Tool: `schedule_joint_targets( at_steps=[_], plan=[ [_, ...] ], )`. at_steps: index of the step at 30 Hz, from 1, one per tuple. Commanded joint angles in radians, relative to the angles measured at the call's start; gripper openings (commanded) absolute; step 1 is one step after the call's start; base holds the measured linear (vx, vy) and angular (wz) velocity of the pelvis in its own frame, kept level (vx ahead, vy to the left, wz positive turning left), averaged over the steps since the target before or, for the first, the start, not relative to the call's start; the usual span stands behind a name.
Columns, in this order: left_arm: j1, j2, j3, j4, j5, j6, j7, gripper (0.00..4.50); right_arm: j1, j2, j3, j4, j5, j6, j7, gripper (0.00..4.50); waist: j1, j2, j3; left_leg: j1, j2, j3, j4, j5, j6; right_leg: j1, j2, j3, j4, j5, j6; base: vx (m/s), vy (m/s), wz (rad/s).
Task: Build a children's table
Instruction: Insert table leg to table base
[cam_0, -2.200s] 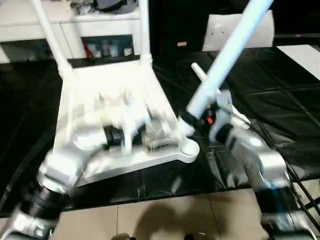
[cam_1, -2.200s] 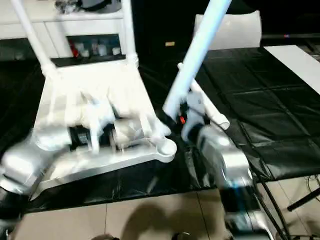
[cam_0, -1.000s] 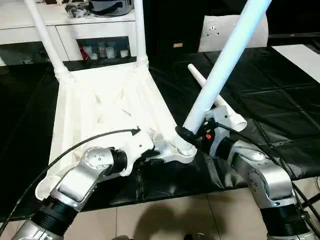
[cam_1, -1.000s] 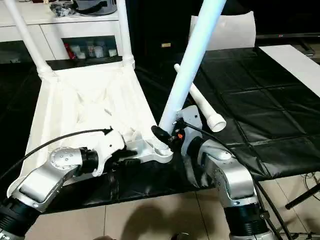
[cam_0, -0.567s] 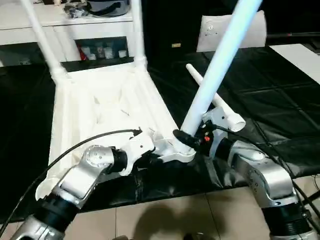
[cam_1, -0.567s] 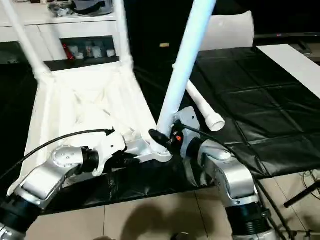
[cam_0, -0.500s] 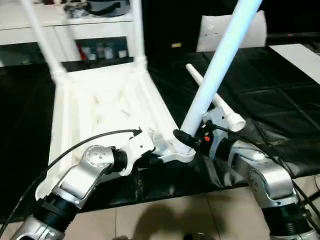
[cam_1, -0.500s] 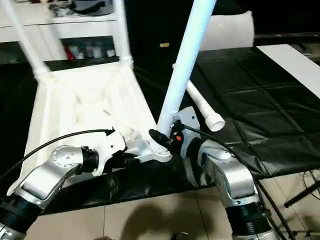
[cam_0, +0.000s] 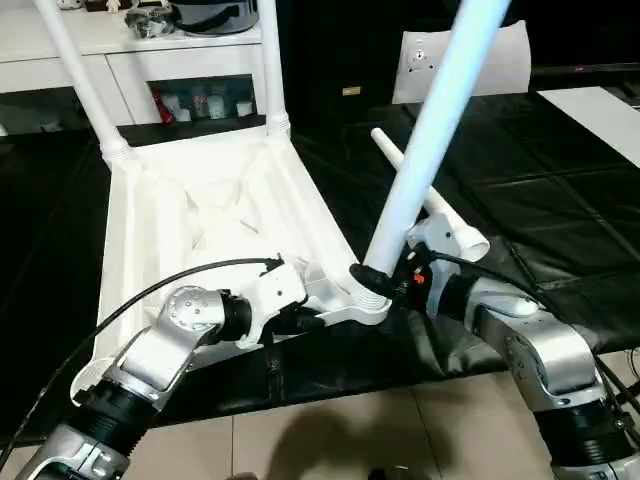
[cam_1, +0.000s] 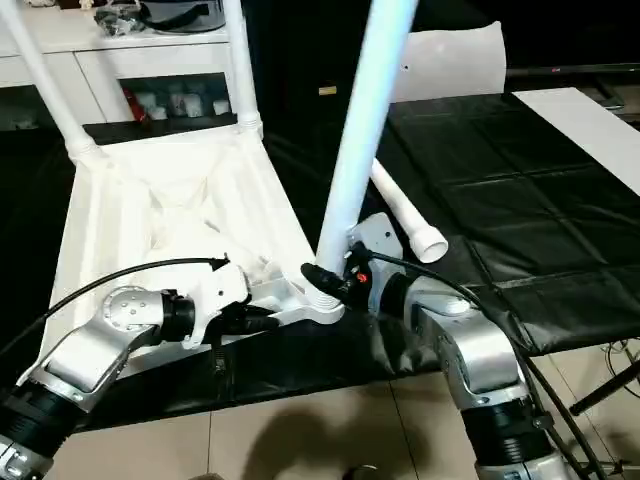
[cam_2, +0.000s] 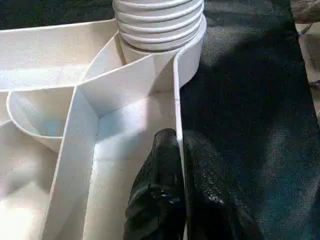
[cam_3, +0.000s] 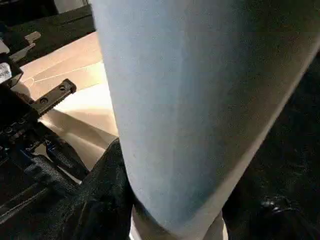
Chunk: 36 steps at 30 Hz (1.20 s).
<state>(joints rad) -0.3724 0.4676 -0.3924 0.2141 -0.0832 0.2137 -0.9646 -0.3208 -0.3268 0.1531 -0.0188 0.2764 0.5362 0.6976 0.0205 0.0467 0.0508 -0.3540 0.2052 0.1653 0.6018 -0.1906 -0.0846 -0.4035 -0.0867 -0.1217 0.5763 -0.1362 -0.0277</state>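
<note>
Right gripper is clamped around the base of the third leg, right where its threaded end sits in the near corner socket of the upside-down tabletop. Over on the other side, the left gripper is pinched shut on the thin outer wall of the tabletop, just beside that same socket, one finger inside the rim and the other outside.

Two legs, one at the far left corner and one at the far right corner, are already standing in their sockets, and the fourth leg lies on the black mat behind the right arm.

My take on doing this step well: the leg leans noticeably toward the far right, so I'd square it up to the socket before turning, otherwise the thread will probably cross and jam. Keep the left pinch firm so the tabletop doesn't spin or slide on the mat. Turn in short bites, regrip low near the base, and stop once the ribbed collar seats flush. Plastic threads strip easily, so no forcing it.
</note>
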Motion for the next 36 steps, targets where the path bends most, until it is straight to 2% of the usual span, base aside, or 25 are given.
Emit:
schedule_joint_targets(
  at_steps=[1,3,5,6,7,12,13,19,23,26,29,32,33,34,35,36],
  plan=[
    [-0.006,0.023,0.023,0.02,-0.006,-0.061,-0.039,0.0,-0.02,-0.002,0.014,0.027,-0.007,-0.008,0.016,1.91,-0.002,-0.015,-0.06,-0.001,-0.004,-0.004,-0.061,-0.282,0.044,0.042,-0.046,0.026,-0.111,-0.627,0.019,0.0,0.0,0.0],
    [-0.004,0.027,0.024,0.022,-0.01,-0.072,-0.052,0.0,-0.029,-0.002,0.024,0.044,-0.011,-0.01,0.025,1.91,-0.003,-0.011,-0.062,0.004,-0.002,-0.004,-0.06,-0.286,0.045,0.038,-0.048,0.027,-0.113,-0.63,0.017,0.0,0.0,0.0],
    [-0.002,0.03,0.027,0.025,-0.014,-0.087,-0.062,0.0,-0.04,-0.005,0.046,0.073,-0.021,-0.012,0.048,1.91,-0.007,-0.012,-0.062,0.001,0.001,-0.007,-0.062,-0.293,0.043,0.042,-0.047,0.025,-0.108,-0.615,0.009,0.0,0.0,0.0],
    [-0.003,0.031,0.028,0.027,-0.013,-0.091,-0.063,0.0,-0.045,-0.006,0.056,0.086,-0.027,-0.018,0.057,1.91,-0.008,-0.018,-0.061,-0.001,0.0,-0.006,-0.062,-0.291,0.043,0.042,-0.048,0.026,-0.106,-0.617,0.008,0.0,0.0,0.0],
    [-0.003,0.031,0.029,0.027,-0.014,-0.093,-0.066,0.0,-0.049,-0.005,0.06,0.094,-0.026,-0.013,0.062,1.91,-0.008,-0.015,-0.061,0.0,0.001,-0.007,-0.063,-0.292,0.042,0.042,-0.05,0.027,-0.106,-0.619,0.006,0.0,0.0,0.0],
    [-0.005,0.031,0.032,0.04,-0.009,-0.111,-0.074,0.0,-0.065,0.001,0.073,0.12,-0.023,-0.01,0.083,1.91,-0.014,-0.017,-0.061,0.0,0.003,-0.008,-0.064,-0.298,0.042,0.042,-0.049,0.029,-0.104,-0.609,-0.006,0.0,0.0,0.0],
    [-0.005,0.031,0.031,0.043,-0.006,-0.119,-0.08,0.0,-0.07,0.002,0.078,0.129,-0.023,-0.01,0.091,1.91,-0.013,-0.022,-0.061,-0.002,0.003,-0.008,-0.064,-0.294,0.042,0.044,-0.051,0.029,-0.102,-0.616,-0.005,0.0,0.0,0.0],
    [-0.006,0.029,0.013,0.037,0.004,-0.129,-0.109,0.0,-0.096,0.011,0.087,0.182,-0.013,0.007,0.133,1.91,-0.014,-0.019,-0.061,0.002,0.003,-0.008,-0.063,-0.3,0.041,0.041,-0.051,0.029,-0.106,-0.625,-0.007,0.0,0.0,0.0],
    [-0.01,0.023,0.014,0.045,0.006,-0.133,-0.105,0.0,-0.099,0.028,0.046,0.224,0.016,0.015,0.125,1.91,-0.014,-0.018,-0.063,0.001,0.009,-0.011,-0.069,-0.307,0.036,0.044,-0.052,0.033,-0.099,-0.583,-0.028,0.0,0.0,0.0],
    [-0.01,0.017,0.024,0.049,-0.003,-0.128,-0.099,0.0,-0.085,0.041,0.008,0.236,0.048,0.027,0.117,1.91,-0.014,-0.021,-0.063,0.003,0.007,-0.011,-0.068,-0.32,0.033,0.043,-0.052,0.032,-0.101,-0.594,-0.03,0.0,0.0,0.0],
    [-0.01,0.01,0.036,0.052,-0.009,-0.121,-0.095,0.0,-0.059,0.05,-0.025,0.258,0.066,0.024,0.118,1.91,-0.013,-0.018,-0.064,0.002,0.007,-0.01,-0.068,-0.314,0.034,0.044,-0.053,0.032,-0.101,-0.587,-0.03,0.0,0.0,0.0],
    [-0.015,0.0,0.05,0.058,-0.015,-0.115,-0.086,0.0,0.0,0.051,-0.039,0.265,0.069,-0.012,0.123,1.91,-0.009,-0.017,-0.067,0.0,0.01,-0.01,-0.071,-0.303,0.036,0.047,-0.052,0.034,-0.097,-0.555,-0.041,0.0,0.0,0.0],
    [-0.017,-0.002,0.055,0.061,-0.016,-0.111,-0.083,0.0,0.021,0.053,-0.046,0.266,0.071,-0.029,0.123,1.91,-0.008,-0.011,-0.066,0.002,0.01,-0.009,-0.072,-0.311,0.037,0.044,-0.052,0.035,-0.099,-0.554,-0.043,0.0,0.0,0.0],
    [-0.017,-0.002,0.055,0.061,-0.016,-0.111,-0.083,0.0,0.021,0.053,-0.046,0.266,0.071,-0.029,0.123,1.91,-0.008,-0.012,-0.066,0.003,0.009,-0.009,-0.072,-0.315,0.038,0.044,-0.051,0.035,-0.099,-0.557,-0.044,0.0,0.0,0.0],
    [-0.019,-0.003,0.057,0.063,-0.017,-0.109,-0.081,0.0,0.034,0.055,-0.05,0.267,0.07,-0.043,0.12,1.91,-0.007,-0.007,-0.066,0.003,0.008,-0.011,-0.073,-0.323,0.036,0.046,-0.053,0.033,-0.098,-0.567,-0.045,0.0,0.0,0.0],
    [-0.02,-0.003,0.059,0.065,-0.017,-0.108,-0.081,0.0,0.042,0.057,-0.053,0.268,0.07,-0.05,0.118,1.91,-0.008,-0.011,-0.065,0.003,0.008,-0.01,-0.072,-0.328,0.037,0.044,-0.052,0.033,-0.101,-0.577,-0.041,0.0,0.0,0.0]
  ],
)
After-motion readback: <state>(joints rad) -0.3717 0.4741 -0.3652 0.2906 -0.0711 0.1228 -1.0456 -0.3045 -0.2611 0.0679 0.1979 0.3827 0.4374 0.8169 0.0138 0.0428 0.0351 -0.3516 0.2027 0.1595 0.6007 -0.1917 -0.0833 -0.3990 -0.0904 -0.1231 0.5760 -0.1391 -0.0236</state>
